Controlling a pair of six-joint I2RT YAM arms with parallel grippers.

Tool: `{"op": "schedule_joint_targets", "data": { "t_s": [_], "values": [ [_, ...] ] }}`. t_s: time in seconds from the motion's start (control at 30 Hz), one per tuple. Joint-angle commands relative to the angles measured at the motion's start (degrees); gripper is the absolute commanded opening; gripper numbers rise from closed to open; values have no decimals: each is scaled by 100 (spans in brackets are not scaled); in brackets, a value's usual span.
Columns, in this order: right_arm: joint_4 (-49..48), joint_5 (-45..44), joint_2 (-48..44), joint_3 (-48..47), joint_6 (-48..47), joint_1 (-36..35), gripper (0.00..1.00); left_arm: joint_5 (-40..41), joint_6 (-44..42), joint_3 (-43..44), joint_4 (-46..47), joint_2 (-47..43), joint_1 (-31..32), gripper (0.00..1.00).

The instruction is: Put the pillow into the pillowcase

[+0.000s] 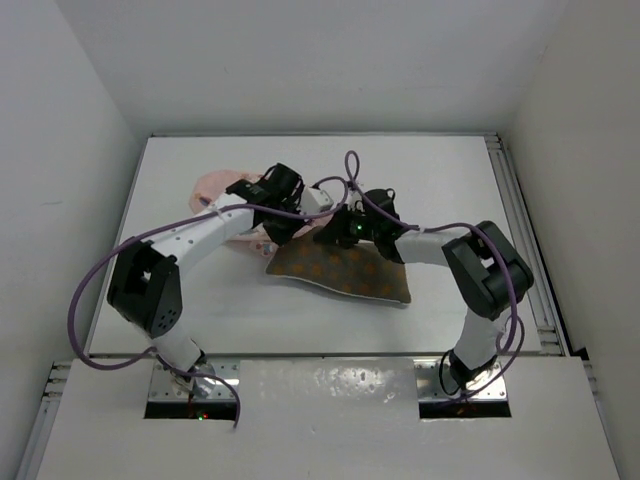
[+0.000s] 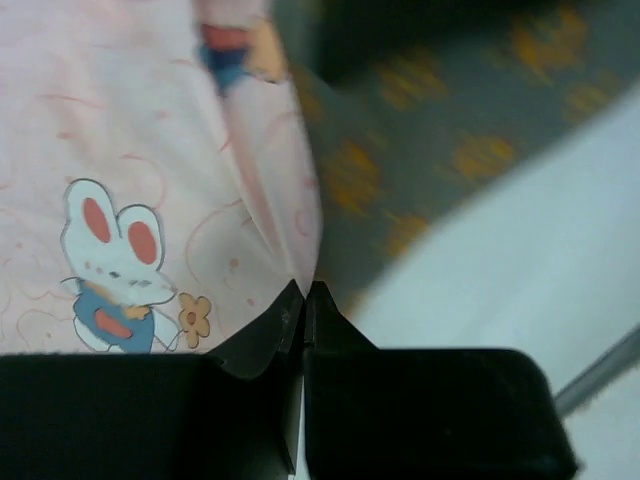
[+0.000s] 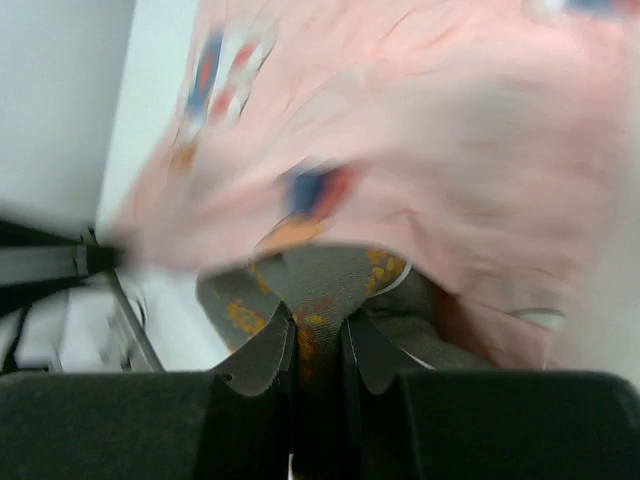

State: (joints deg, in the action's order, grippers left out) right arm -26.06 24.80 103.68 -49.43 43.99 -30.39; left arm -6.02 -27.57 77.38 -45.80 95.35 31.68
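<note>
The pillow, dark olive-brown with orange dots, is in the middle of the table, and its far left end is lifted off the table in my right gripper. The pink rabbit-print pillowcase is bunched up behind and to the left of it. My left gripper is shut on the pillowcase's edge, with the pillow just beside it. My right gripper is shut on a pinched fold of the pillow. The pillowcase hangs directly over that fold.
The white table has white walls at the back and on both sides. A metal rail runs along its right edge. Purple cables loop over both arms.
</note>
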Motion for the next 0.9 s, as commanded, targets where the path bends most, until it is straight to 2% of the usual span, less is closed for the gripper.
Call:
{"op": "schedule_joint_targets", "data": {
  "t_s": [0.0, 0.07, 0.23, 0.37, 0.43, 0.5, 0.73, 0.87],
  "values": [
    [-1523, -783, -76, -137, 1075, 305, 0, -812, -643, -467, -482, -456, 75, 0],
    [-1647, -897, -93, -59, 1243, 358, 0, -804, -811, -776, -439, -561, 75, 0],
    [-2139, -907, -225, 258, 1612, 376, 0, -655, -846, -734, -333, -535, -91, 0],
    [-2684, -240, -515, 583, 1640, 481, 0, 231, -820, -707, 35, -518, -302, 0],
    [-2597, 95, -848, 601, 1500, 551, 0, 767, -829, -629, 220, -500, -443, 0],
    [-2239, 192, -1233, 557, 1141, 569, 0, 901, -846, -471, 203, -482, -505, 0],
    [-1437, 52, -2078, 381, 488, 718, 0, 734, -960, -303, -86, -535, -496, 0],
    [-1112, -342, -2028, 364, 444, 798, 0, 129, -1057, -67, -481, -614, -444, 0]
  ]
}}
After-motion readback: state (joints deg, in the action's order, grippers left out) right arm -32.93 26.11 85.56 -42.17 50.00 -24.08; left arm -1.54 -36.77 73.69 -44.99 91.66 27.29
